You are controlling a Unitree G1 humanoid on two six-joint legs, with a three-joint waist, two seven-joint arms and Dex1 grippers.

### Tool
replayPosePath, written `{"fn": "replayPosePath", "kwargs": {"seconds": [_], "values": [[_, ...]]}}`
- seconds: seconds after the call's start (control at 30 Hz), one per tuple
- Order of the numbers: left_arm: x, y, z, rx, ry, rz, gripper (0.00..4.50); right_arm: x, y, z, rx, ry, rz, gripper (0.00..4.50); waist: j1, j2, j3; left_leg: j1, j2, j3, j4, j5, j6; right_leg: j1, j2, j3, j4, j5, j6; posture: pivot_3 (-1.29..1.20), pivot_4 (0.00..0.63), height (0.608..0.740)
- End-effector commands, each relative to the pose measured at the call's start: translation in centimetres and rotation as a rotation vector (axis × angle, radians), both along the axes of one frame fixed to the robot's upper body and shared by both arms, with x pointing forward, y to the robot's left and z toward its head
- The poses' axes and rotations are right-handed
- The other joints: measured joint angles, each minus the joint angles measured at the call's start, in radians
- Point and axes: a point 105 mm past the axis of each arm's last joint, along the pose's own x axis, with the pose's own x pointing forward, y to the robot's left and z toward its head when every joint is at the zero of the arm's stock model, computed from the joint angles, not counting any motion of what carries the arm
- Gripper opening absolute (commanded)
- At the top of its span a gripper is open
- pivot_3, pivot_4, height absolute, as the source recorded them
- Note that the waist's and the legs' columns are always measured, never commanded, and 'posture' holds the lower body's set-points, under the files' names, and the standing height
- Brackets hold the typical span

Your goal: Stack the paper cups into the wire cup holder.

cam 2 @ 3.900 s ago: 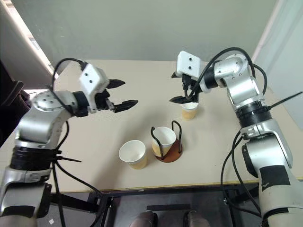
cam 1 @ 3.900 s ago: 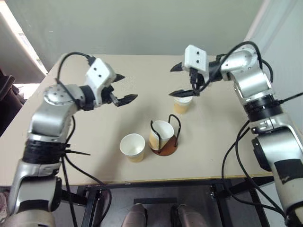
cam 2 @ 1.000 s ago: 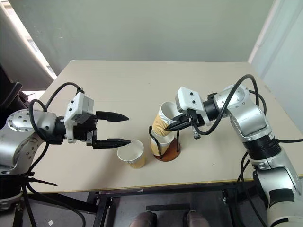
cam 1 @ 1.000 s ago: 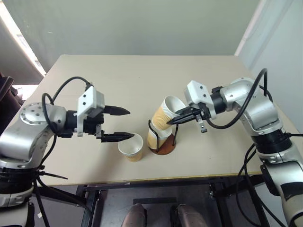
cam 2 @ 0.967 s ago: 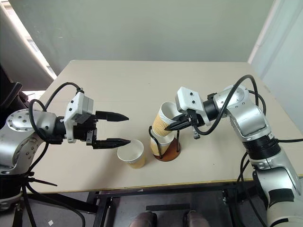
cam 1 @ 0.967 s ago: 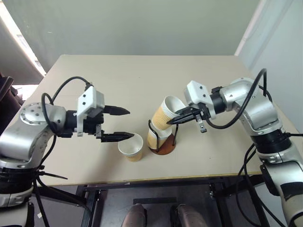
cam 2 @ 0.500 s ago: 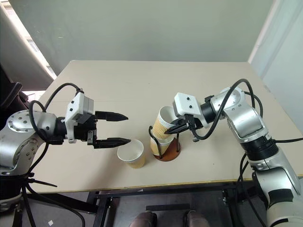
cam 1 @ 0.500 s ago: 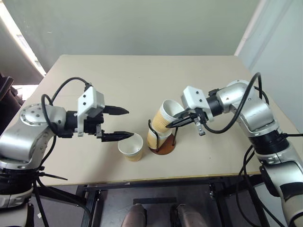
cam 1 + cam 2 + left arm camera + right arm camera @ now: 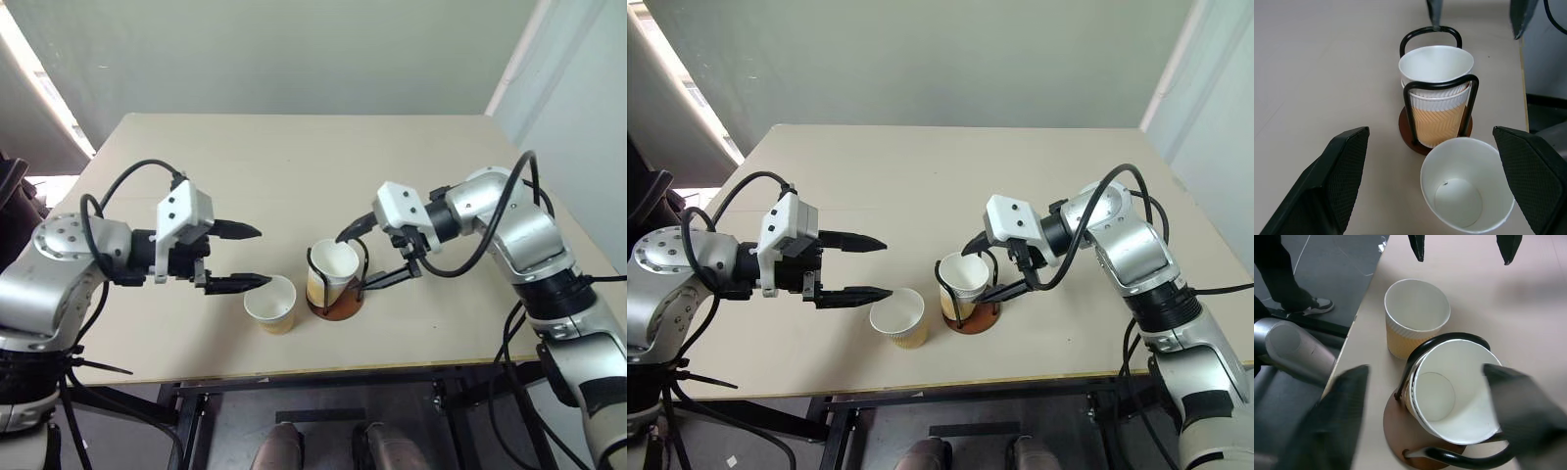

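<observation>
Two paper cups point(image 9: 331, 266) sit nested upright inside the wire cup holder point(image 9: 336, 294), whose reddish-brown disc base rests on the beige table point(image 9: 294, 157) toward its near edge. One more paper cup point(image 9: 271, 303) stands on its own just beside the holder, on the robot's left of it, mouth up and empty. Around the holder the right gripper point(image 9: 377, 253) has its black fingers spread wide, one above the far side of the nested cups and one near the holder's base on the near side, grasping nothing. Left of the loose cup, the left gripper point(image 9: 242, 257) hovers with its jaws likewise released and empty, fingertips pointing toward the cups, the lower fingertip point(image 9: 257, 281) just beside the loose cup's rim.
</observation>
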Motion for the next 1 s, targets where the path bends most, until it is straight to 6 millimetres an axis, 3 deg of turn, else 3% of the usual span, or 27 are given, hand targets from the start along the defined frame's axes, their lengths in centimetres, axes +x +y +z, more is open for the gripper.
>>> {"fn": "replayPosePath", "kwargs": {"seconds": [0.03,0.1,0.17,0.23,0.37,0.63,0.73,1.0], "values": [[0.7,1.0,1.4,0.067,-0.054,0.004,4.35,1.8,-1.8,5.3,0.169,-0.112,-0.096,4.45,0.003,0.000,0.000,0.000,0.000,0.000,0.000,0.000,0.000,0.000,0.000,0.000,0.000,0.000,0.000,0.00,0.150,0.740],[1.2,1.3,0.8,0.123,-0.039,0.001,4.35,1.3,-1.3,7.6,0.298,-0.113,-0.070,4.45,0.003,0.000,0.000,0.000,0.000,0.000,0.000,0.000,0.000,-0.001,0.000,0.001,0.000,0.000,0.000,0.00,0.150,0.740],[1.6,1.5,0.0,0.168,-0.010,-0.015,4.35,-0.7,-0.3,9.6,0.421,-0.054,0.026,4.45,0.001,0.000,0.000,0.000,0.000,0.000,-0.001,0.000,0.000,-0.001,0.000,0.001,0.000,-0.001,-0.001,0.00,0.150,0.740],[2.2,1.5,-0.8,0.207,0.007,-0.022,4.35,-2.4,0.7,10.4,0.475,-0.020,0.096,4.45,0.000,0.000,0.000,0.000,0.000,0.000,-0.003,-0.001,0.000,-0.002,0.000,0.001,0.000,-0.002,-0.003,0.00,0.150,0.740],[3.2,0.3,-1.8,0.226,0.041,-0.065,4.35,-3.1,1.7,8.3,0.391,-0.061,0.094,4.45,0.001,0.000,0.000,-0.002,0.000,-0.001,-0.004,-0.002,-0.002,-0.004,0.001,0.001,0.000,-0.002,0.002,0.00,0.150,0.740],[3.9,-1.1,-3.8,0.341,0.055,-0.145,4.35,-2.9,1.3,7.2,0.362,-0.037,0.065,4.45,0.002,0.000,0.000,-0.006,0.000,-0.001,0.000,-0.004,-0.001,-0.007,0.000,0.001,-0.001,0.002,0.009,0.00,0.150,0.740],[3.5,-1.8,-4.3,0.327,0.078,-0.190,3.48,-2.7,1.2,7.1,0.355,-0.044,0.047,4.50,0.001,0.000,0.000,-0.006,0.000,-0.001,0.000,-0.004,-0.001,-0.007,0.000,0.001,0.000,0.003,0.010,0.00,0.150,0.740],[2.8,-2.2,-4.3,0.314,0.101,-0.236,0.61,-2.4,0.7,6.9,0.334,-0.059,0.018,4.50,0.001,0.000,0.000,-0.006,0.000,-0.001,0.000,-0.004,0.000,-0.006,0.000,0.001,0.000,0.004,0.011,0.00,0.150,0.740]]}}
